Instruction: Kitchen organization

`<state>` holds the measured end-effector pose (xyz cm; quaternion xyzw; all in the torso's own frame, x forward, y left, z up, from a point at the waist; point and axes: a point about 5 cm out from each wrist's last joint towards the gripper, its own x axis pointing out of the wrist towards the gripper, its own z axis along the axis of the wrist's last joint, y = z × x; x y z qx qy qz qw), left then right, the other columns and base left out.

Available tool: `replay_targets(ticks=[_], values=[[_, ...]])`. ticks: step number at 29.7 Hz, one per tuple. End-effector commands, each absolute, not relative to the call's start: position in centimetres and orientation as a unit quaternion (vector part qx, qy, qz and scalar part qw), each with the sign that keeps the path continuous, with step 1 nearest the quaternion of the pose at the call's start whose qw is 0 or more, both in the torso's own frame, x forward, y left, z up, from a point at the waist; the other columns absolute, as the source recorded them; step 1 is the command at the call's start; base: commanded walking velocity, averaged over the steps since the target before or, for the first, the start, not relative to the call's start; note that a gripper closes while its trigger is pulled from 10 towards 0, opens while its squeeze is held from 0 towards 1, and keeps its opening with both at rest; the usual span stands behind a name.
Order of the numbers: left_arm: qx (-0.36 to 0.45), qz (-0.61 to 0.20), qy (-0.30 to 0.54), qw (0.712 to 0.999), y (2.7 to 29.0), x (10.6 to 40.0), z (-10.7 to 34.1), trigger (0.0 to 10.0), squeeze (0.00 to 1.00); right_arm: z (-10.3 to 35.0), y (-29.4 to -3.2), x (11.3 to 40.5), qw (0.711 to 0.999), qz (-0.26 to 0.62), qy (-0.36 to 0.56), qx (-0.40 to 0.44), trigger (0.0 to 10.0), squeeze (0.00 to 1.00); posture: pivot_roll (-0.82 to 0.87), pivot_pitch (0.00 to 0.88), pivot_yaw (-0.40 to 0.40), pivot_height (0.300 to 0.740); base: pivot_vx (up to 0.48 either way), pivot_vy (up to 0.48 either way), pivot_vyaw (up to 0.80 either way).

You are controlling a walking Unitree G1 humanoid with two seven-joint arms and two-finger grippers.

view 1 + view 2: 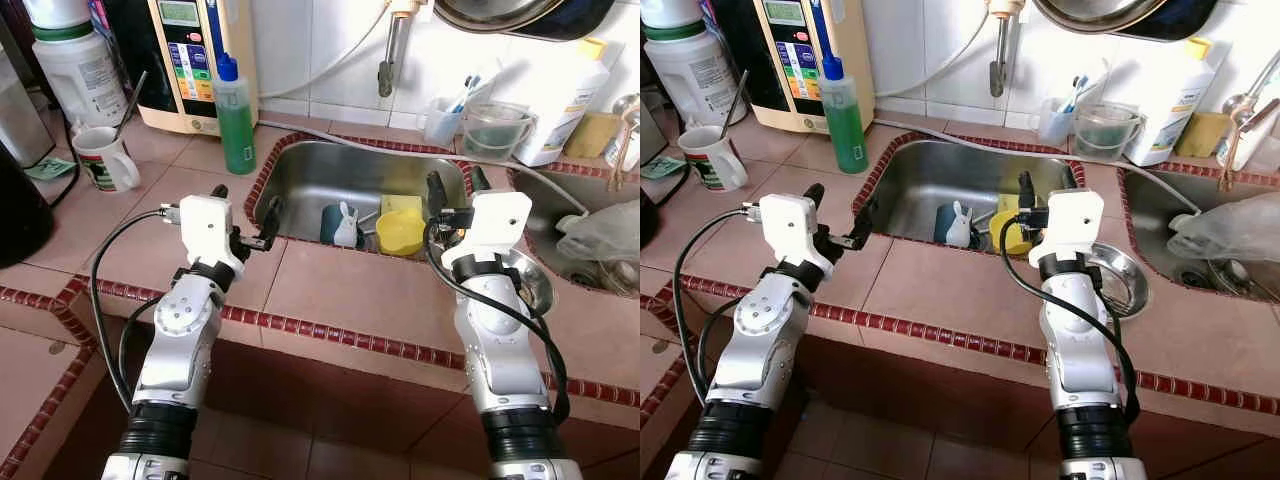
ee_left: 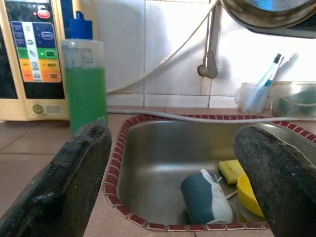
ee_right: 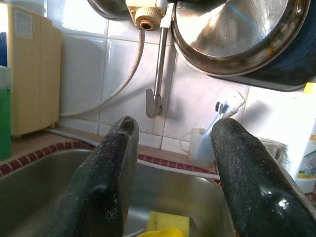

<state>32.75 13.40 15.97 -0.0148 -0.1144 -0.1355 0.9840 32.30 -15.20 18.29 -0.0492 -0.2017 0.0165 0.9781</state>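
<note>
A steel sink set in the tiled counter holds a teal cup with a white bunny lying on its side, a yellow cup and a yellow sponge. My left gripper is open and empty. It hovers over the sink's left rim, and its fingers frame the teal cup. My right gripper is open and empty above the sink's right rim, just right of the yellow cup. A steel bowl sits on the counter beside my right arm.
A green soap bottle stands at the sink's left corner, with a water purifier and a white jug behind. A mug with a spoon is far left. Toothbrush cup, measuring jug, white bottle and a second sink lie to the right.
</note>
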Motion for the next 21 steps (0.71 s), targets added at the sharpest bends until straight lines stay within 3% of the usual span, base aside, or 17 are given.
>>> replay_targets(ticks=[1, 15, 21], values=[[-0.012, -0.143, -0.120, 0.982, 12.8, 33.0, 16.3, 10.0, 0.00, 18.5, -15.2, 32.3, 0.978, 0.018, -0.201, -0.058, 10.0, 0.00, -0.14, 0.000, 0.014, 0.740, 0.000, 0.000, 0.00], [-0.006, -0.152, -0.130, 0.980, 11.7, 33.5, 16.2, 10.0, 0.00, 18.1, -15.7, 32.3, 0.979, 0.030, -0.187, -0.077, 10.0, 0.00, -0.16, 0.000, -0.027, 0.740, 0.000, 0.000, 0.00], [-0.002, -0.157, -0.128, 0.979, 12.0, 33.0, 15.8, 10.0, 0.00, 17.8, -15.4, 32.4, 0.980, 0.037, -0.181, -0.073, 10.0, 0.00, -0.13, 0.000, -0.028, 0.740, 0.000, -0.414, 0.00]])
